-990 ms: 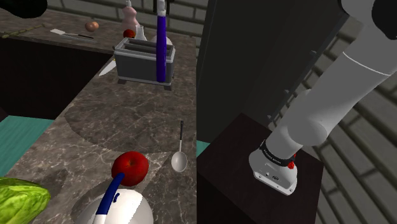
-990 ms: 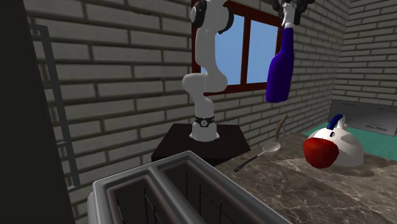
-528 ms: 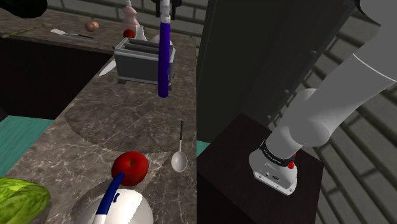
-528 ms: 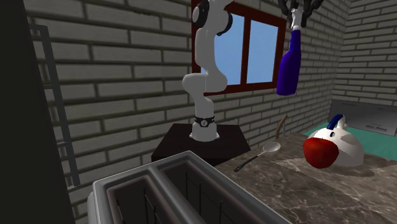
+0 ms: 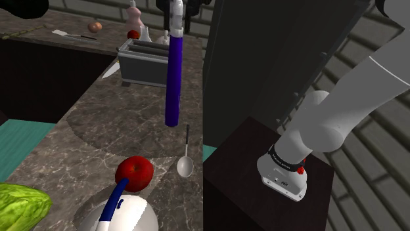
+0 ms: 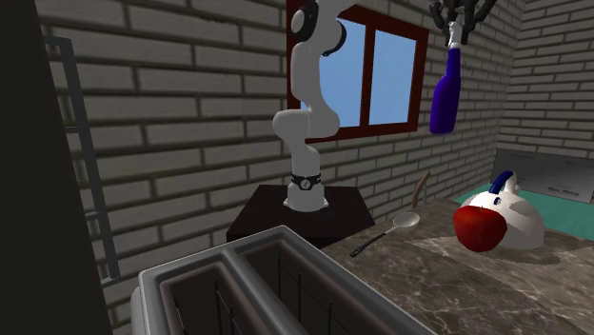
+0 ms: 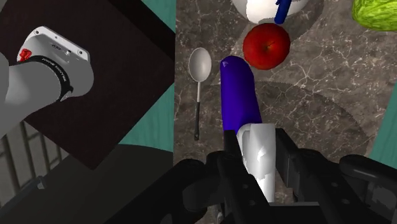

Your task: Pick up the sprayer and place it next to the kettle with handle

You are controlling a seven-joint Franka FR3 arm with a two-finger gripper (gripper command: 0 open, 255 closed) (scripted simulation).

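Above the worktop [image 5: 98, 125], my gripper [image 7: 257, 167] clamps the sprayer [image 5: 172, 79] by its white head. It's swung away from the toaster [image 5: 141, 62] toward the kettle [image 5: 128, 213], probably about over the spoon [image 5: 184, 166]. Carrying it further toward the kettle next.

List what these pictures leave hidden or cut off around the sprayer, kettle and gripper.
- Kettle: shoulder view's bottom edge cuts its body; the red apple covers part of it in the second exterior view.
- Sprayer: the gripper clasping it hides its white head's sides, wrist view.
- Small things at the shoulder view's top left: too small to name.
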